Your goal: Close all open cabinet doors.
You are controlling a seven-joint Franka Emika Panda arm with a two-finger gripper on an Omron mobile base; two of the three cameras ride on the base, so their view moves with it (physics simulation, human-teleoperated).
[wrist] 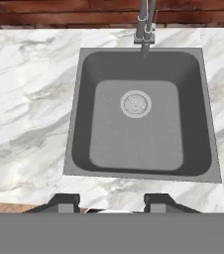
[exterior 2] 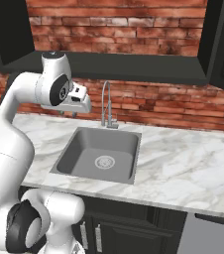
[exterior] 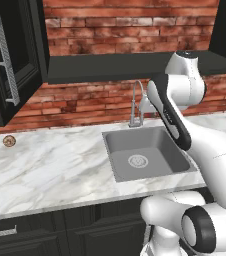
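I've got the grey sink set into the marble bench, the faucet behind it by the brick wall, and a small round brown thing far left of the sink.

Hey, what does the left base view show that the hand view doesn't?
Left base view alone: an open cabinet door with its silver bar handle at upper left, a small round brown thing on the counter, and the robot's arm. Hand view alone: the gripper, jaws apart, above the counter's front edge. Both: the grey sink, its faucet, the marble counter and the brick wall.
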